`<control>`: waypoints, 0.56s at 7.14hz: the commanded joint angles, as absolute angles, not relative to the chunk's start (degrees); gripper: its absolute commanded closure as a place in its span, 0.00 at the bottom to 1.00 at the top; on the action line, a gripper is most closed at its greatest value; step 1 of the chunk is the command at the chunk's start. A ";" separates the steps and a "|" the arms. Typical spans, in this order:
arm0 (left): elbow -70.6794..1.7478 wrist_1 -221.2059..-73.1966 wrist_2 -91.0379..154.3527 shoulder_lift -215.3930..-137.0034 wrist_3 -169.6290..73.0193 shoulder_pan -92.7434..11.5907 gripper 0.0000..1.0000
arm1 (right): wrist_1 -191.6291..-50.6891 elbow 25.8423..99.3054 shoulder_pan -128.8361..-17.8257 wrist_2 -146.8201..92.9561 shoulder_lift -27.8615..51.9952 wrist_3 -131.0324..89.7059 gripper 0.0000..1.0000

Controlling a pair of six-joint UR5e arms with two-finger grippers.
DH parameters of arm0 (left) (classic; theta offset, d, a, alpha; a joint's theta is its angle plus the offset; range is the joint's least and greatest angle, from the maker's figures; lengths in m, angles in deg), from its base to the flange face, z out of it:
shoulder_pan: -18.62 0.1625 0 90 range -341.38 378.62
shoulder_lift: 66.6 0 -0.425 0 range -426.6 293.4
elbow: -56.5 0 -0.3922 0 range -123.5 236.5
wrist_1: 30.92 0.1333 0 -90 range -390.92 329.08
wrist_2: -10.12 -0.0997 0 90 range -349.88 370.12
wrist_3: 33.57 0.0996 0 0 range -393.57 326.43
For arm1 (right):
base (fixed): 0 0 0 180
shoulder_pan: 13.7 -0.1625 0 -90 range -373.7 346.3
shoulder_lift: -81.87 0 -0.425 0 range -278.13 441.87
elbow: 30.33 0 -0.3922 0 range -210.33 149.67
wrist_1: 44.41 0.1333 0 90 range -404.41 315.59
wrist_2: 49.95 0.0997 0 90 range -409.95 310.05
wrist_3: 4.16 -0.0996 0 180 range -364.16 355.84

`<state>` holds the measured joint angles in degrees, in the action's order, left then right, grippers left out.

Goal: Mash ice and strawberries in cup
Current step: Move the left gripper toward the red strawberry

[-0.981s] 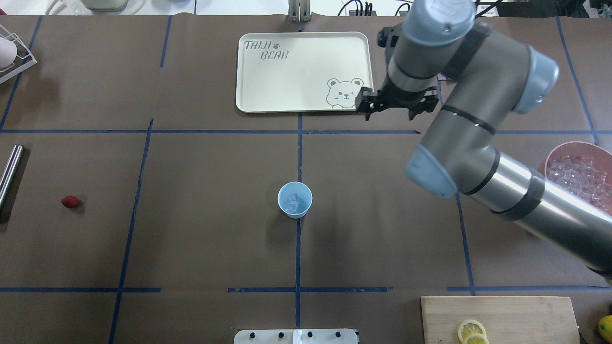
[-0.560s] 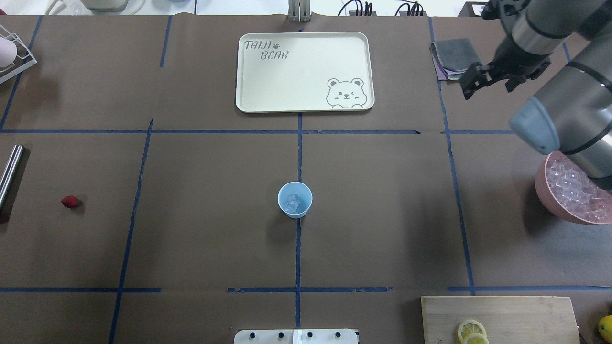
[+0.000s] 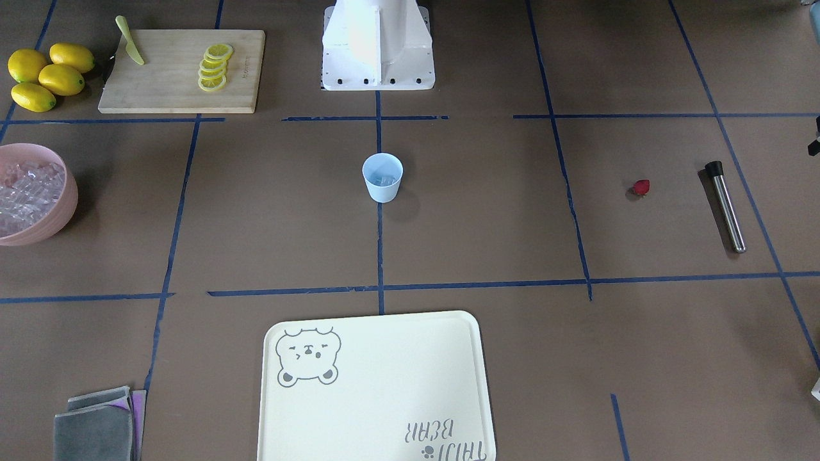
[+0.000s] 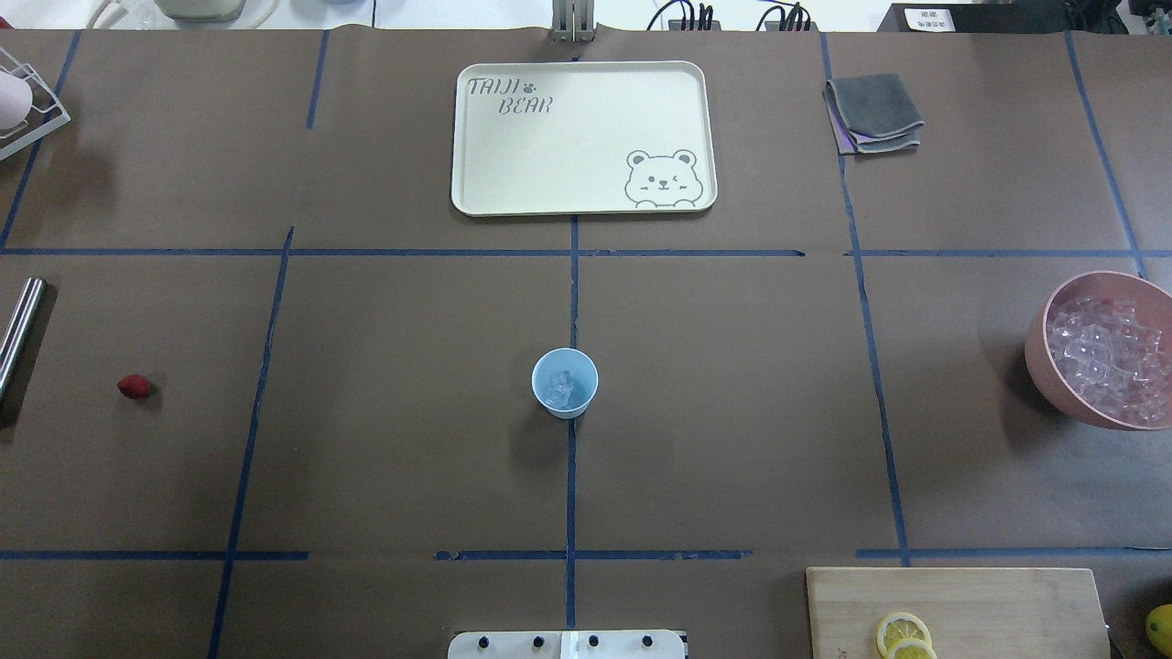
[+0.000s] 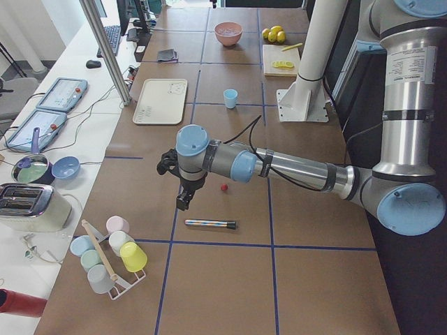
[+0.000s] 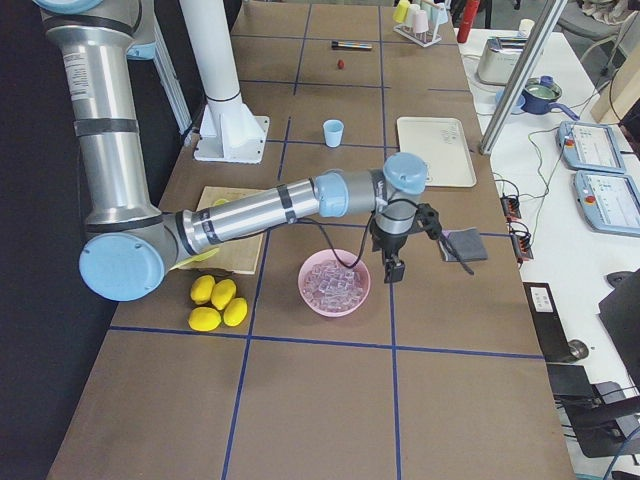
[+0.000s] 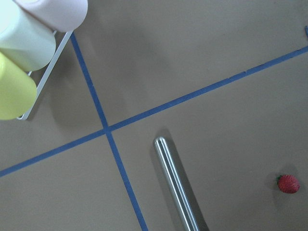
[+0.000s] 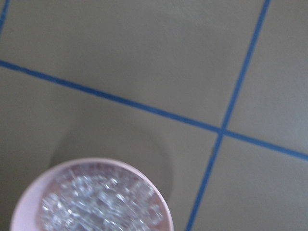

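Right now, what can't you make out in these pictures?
- Left fingers: small in the left side view; only a tip at the front view's right edge.
- Right fingers: only in the right side view, small.
- Ice in the cup: too small to count in any view.
- Metal rod: cut off by overhead's left edge.
- Bowl: blurred and cut off in the right wrist view.

Both grippers turn up in the side views: the left gripper [image 5: 183, 200] near the metal rod [image 5: 210, 224], the right gripper [image 6: 393, 266] beside the pink bowl [image 6: 335, 310]. Both have their jaws apart. Overhead crops the bowl at its right edge and the rod at its left. The right wrist shot is blurry, and the ice [image 4: 563, 389] in the cup [image 4: 566, 413] is too small to count.
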<state>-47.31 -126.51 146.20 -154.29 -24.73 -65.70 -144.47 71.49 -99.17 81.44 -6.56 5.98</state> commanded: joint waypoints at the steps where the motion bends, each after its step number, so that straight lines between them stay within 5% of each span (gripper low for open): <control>1: -48.51 -126.72 146.27 -155.11 -24.87 -65.41 0.00 | -144.34 71.71 -106.92 81.53 -16.01 9.73 0.00; 4: -50.10 -127.16 146.09 -155.02 -34.65 -59.18 0.00 | -141.71 72.24 -107.30 81.44 -19.29 8.93 0.00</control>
<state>-49.06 -126.80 146.19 -155.06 -28.50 -61.43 -142.45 72.20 -107.08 81.45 -18.46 9.06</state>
